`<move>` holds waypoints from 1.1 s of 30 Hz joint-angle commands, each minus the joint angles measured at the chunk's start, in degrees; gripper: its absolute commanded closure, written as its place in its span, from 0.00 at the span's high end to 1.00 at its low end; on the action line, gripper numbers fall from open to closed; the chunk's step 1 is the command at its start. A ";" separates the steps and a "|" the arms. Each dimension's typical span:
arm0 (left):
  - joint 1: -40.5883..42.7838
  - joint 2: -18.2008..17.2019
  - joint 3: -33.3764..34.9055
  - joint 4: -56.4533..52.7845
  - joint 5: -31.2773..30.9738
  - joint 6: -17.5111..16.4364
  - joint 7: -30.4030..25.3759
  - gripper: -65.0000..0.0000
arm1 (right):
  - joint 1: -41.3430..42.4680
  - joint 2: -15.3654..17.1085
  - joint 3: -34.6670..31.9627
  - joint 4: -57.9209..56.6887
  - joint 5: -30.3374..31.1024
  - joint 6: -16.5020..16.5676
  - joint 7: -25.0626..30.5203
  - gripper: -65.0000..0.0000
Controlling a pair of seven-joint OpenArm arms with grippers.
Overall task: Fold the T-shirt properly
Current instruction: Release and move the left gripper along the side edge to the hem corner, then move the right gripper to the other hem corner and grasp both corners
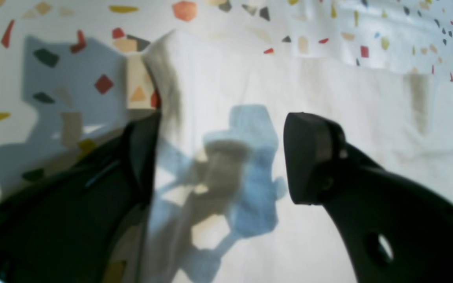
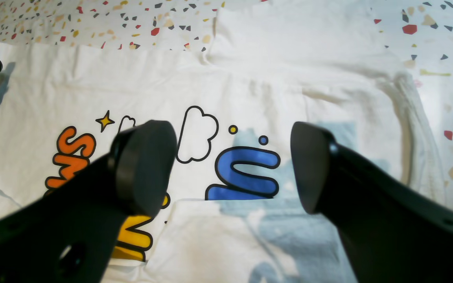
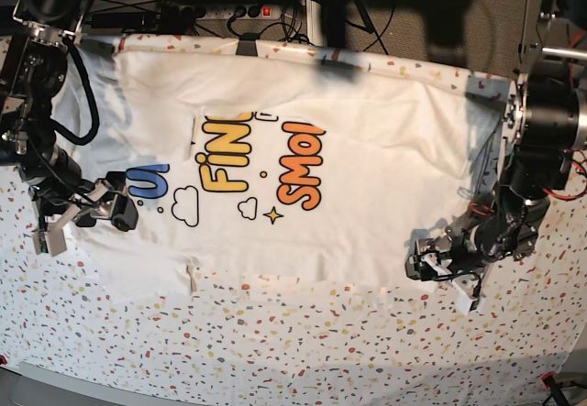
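T-shirt lies partly folded, print up, on speckled surface under both jaw sets, released wide, holding nothing: drop left gripper onto shirt's edge, keep right gripper still, pinch one layer only.

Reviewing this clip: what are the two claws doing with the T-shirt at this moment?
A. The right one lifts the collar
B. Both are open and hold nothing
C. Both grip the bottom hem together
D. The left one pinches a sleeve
B: each wrist view shows wide-open jaws with nothing between them, the left claw and the right claw both empty above the T-shirt, which lies partly folded on the table cover.
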 commanded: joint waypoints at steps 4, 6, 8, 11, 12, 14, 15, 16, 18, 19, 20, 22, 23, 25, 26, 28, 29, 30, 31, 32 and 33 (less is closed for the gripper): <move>-0.96 0.70 -0.11 0.72 -0.07 -0.87 0.57 0.69 | 1.09 0.83 0.39 0.92 1.11 0.22 0.68 0.72; -1.11 0.83 -0.11 0.74 0.28 -2.12 1.05 0.69 | 1.09 0.83 0.39 0.92 1.09 0.24 0.66 0.72; -1.51 0.81 -0.11 0.74 0.24 -2.14 0.26 0.69 | 1.09 0.85 0.39 0.92 1.07 0.26 0.63 0.72; -2.36 0.98 -0.11 0.74 0.26 -2.14 -0.92 0.69 | 1.09 0.83 0.39 0.92 1.07 0.35 0.44 0.72; -2.58 1.14 -0.11 0.74 0.26 -2.14 -0.90 0.69 | 1.09 0.83 0.39 0.92 1.09 0.35 0.46 0.72; -2.69 1.29 -0.11 0.81 0.26 -2.14 -0.92 0.68 | 1.11 0.83 0.39 0.92 1.09 0.37 0.48 0.72; -2.64 1.33 -0.11 0.81 0.26 -2.14 -0.96 0.66 | 1.11 0.83 0.39 0.92 1.09 0.37 0.46 0.72; -2.54 1.33 -0.11 0.81 0.28 -2.14 -1.18 0.62 | 1.11 0.83 0.39 0.92 1.07 0.39 0.48 0.72; -2.49 1.27 -0.11 0.81 0.28 -2.12 -1.77 0.49 | 1.11 0.85 0.39 0.92 1.09 0.39 0.48 0.72; -2.51 1.27 -0.11 0.81 0.26 -2.12 -1.86 0.39 | 1.11 0.85 0.39 0.92 1.09 0.39 0.48 0.72; -2.56 1.27 -0.11 0.81 0.26 -2.12 -2.10 0.30 | 1.11 0.83 0.39 0.92 1.09 0.39 0.48 0.72; -2.56 1.25 -0.11 0.85 0.28 -2.12 -3.10 0.16 | 1.11 0.83 0.39 0.92 1.09 0.39 0.48 0.72; -2.54 1.25 -0.11 0.85 0.26 -2.12 -3.56 0.13 | 1.11 0.83 0.39 0.92 1.09 0.39 0.48 0.72; -2.54 1.27 -0.11 0.85 0.28 -2.12 -4.00 0.13 | 1.09 0.83 0.39 0.92 1.07 0.39 0.46 0.72; -2.54 1.27 -0.11 0.85 0.28 -2.12 -4.55 0.13 | 1.09 0.85 0.39 0.92 1.07 0.39 0.46 0.72; -2.56 1.27 -0.11 0.85 0.28 -2.12 -5.05 0.06 | 1.11 0.83 0.39 0.92 1.07 0.39 0.48 0.72; -2.56 1.27 -0.11 0.85 0.28 -2.12 -5.03 0.00 | 1.09 0.83 0.39 0.92 0.90 0.42 0.50 0.72; -2.54 1.25 -0.11 0.85 0.28 -2.12 -5.03 0.00 | 1.11 0.83 0.39 0.90 0.17 0.42 0.70 0.72; -2.51 1.25 -0.11 0.85 0.28 -2.12 -5.01 0.00 | 1.11 0.83 0.39 0.90 -1.11 0.42 1.40 0.72; -2.54 1.25 -0.11 0.85 0.28 -2.12 -5.01 0.00 | 1.11 0.83 0.39 0.90 -2.67 0.39 2.23 0.72; -2.56 1.27 -0.11 0.85 0.26 -2.12 -5.01 0.00 | 1.11 0.85 0.39 0.90 -4.09 0.39 2.95 0.72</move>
